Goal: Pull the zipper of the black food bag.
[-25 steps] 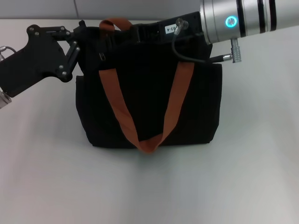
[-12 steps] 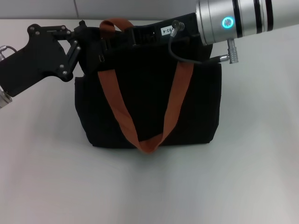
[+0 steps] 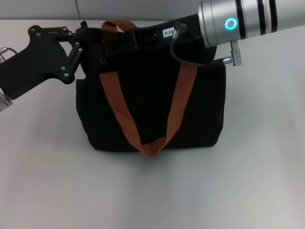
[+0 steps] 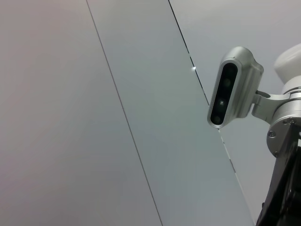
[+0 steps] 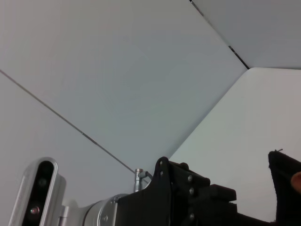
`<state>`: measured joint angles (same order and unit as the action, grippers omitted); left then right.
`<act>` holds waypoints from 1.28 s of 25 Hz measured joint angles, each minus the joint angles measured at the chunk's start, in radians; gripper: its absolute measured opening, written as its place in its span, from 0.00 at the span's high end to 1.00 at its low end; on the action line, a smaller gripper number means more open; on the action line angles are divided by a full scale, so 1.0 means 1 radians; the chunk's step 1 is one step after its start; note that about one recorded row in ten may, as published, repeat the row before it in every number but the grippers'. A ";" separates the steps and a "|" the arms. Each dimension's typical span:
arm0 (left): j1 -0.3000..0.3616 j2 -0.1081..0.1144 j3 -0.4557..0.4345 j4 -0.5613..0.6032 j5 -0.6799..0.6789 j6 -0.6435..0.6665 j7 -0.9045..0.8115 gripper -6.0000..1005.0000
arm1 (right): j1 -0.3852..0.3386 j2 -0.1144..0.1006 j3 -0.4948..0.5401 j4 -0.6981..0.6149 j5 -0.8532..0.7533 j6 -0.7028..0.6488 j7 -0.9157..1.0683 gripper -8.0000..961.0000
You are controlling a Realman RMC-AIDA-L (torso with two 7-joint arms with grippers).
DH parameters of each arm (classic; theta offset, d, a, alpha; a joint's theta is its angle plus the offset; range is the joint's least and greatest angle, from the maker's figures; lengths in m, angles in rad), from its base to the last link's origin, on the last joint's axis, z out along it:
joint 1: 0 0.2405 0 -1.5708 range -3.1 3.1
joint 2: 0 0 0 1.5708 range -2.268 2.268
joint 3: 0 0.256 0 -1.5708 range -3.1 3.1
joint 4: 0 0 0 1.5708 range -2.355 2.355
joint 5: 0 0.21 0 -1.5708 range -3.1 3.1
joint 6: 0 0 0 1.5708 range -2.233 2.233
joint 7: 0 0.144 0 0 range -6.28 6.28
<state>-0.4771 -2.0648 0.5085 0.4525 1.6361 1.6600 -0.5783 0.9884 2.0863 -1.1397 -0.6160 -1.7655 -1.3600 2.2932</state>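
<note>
The black food bag stands upright in the middle of the white table, seen in the head view. One rust-brown strap handle hangs down its front and the other arches over its top left. My left gripper is at the bag's top left corner, touching the fabric. My right gripper reaches in from the right along the bag's top edge, its black body merging with the fabric. The zipper is hidden. The right wrist view shows the left gripper's black body and a bag corner.
A small grey metal loop sits on the bag's front near the left strap. The white table spreads in front of the bag and to both sides. The left wrist view shows wall panels and the right arm's wrist camera.
My right arm has slid a little to the left along the bag's top edge. The left arm and the bag have hardly moved.
</note>
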 joint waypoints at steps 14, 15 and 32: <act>0.000 0.000 0.001 0.000 0.001 0.009 0.000 0.91 | 0.008 0.001 -0.017 0.002 0.000 0.025 0.001 0.62; 0.000 0.000 0.001 0.000 0.001 0.009 0.000 0.90 | 0.010 0.001 -0.018 0.003 0.000 0.027 0.001 0.62; 0.000 -0.002 -0.007 -0.002 0.001 0.016 0.000 0.90 | 0.019 0.001 -0.053 0.008 0.000 0.045 0.008 0.70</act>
<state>-0.4773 -2.0663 0.5016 0.4506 1.6369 1.6758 -0.5783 1.0079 2.0877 -1.1931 -0.6079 -1.7651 -1.3151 2.3014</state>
